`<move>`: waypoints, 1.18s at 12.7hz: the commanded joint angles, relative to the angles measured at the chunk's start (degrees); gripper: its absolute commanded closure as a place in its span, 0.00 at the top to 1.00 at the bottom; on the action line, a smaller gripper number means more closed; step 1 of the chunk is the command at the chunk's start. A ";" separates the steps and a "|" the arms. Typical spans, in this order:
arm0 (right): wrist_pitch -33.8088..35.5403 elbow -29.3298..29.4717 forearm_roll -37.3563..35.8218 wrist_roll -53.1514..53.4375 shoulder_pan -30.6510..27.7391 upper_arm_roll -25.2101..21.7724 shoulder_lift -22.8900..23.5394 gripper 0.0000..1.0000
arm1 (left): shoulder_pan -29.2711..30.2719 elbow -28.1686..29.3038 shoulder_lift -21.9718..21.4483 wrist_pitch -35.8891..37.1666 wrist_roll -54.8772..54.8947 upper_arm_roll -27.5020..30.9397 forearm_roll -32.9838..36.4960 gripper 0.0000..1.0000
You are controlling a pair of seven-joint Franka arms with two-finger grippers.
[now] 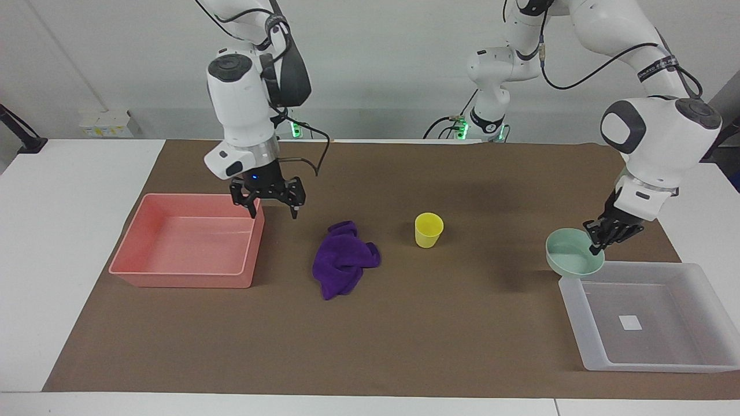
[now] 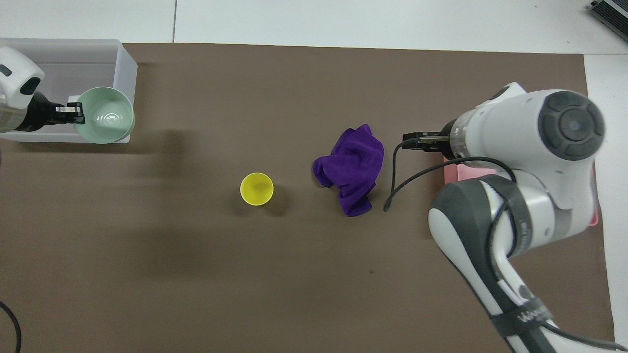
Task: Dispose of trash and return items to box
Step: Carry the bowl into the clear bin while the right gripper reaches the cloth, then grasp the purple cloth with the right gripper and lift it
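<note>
- The left gripper (image 1: 601, 236) is clamped on the rim of the bowl (image 1: 573, 259), which is carried in the air, tilted, over the corner of the box (image 1: 691, 365) nearest the robots and the cup.
- The bowl is judged light and stiff, with a smooth, somewhat slippery rim; the pinch at one edge lets it hang at a slant, so a gentle lowering into the box seems called for before release.
- The box sits at the left arm's end of the surface (image 1: 404, 341); a white label (image 1: 630, 322) is seen on its base, and nothing lies in it yet.
- The right gripper (image 1: 267, 199) is held with its fingers apart, above the edge of the pink bin (image 1: 173, 271) that faces the cloth, with nothing between them.
- The cloth (image 1: 344, 267) lies crumpled on the surface just beside the bin, toward the left arm's end from it. It is judged soft, light and limp; a pinch from above on a raised fold near its middle would likely gather enough fabric, though corners may trail when it is lifted.
- The cup (image 1: 429, 230) stands upright between the cloth and the box, well apart from both. It is judged light, stiff and thin-walled; a grip across the rim or one wall would suit, with moderate force.
</note>
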State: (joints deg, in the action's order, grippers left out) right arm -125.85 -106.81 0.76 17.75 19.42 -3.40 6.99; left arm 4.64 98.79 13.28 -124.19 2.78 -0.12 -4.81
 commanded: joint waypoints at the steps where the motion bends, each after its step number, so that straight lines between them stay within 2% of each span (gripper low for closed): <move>1: -4.04 0.29 2.49 -0.34 2.27 -0.29 4.32 1.00 | 1.94 -13.22 9.79 3.40 0.82 -0.41 -1.08 0.00; 3: -9.48 0.38 1.88 -0.87 4.92 -0.29 9.24 1.00 | 4.13 -22.03 16.48 5.10 0.91 -0.76 -1.08 0.00; 6: -14.06 0.38 1.35 -3.33 7.64 -0.29 13.65 1.00 | 8.88 -27.24 21.77 4.66 3.09 -3.22 -0.64 0.00; 9: -16.27 0.11 -0.05 -7.61 8.79 -0.38 16.47 1.00 | 12.04 -27.69 25.11 2.03 5.55 -3.31 -0.55 0.00; 12: -16.27 -1.55 -0.75 -8.95 8.79 -0.38 16.83 1.00 | 12.76 -25.85 25.30 0.09 6.27 -3.05 -0.46 0.00; 14: -15.75 -1.82 -1.02 -8.96 8.62 -0.46 16.65 1.00 | 12.32 -23.39 25.21 -4.19 6.18 -2.96 -0.37 0.00; 15: -15.83 -2.26 -1.02 -9.04 8.36 -0.46 16.56 0.90 | 13.02 -23.12 26.00 -4.22 6.36 -2.96 -0.37 0.00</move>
State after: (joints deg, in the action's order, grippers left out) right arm -141.23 -107.81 0.61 9.91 28.27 -3.76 24.12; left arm 16.93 74.40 38.57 -126.02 8.06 -2.77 -4.94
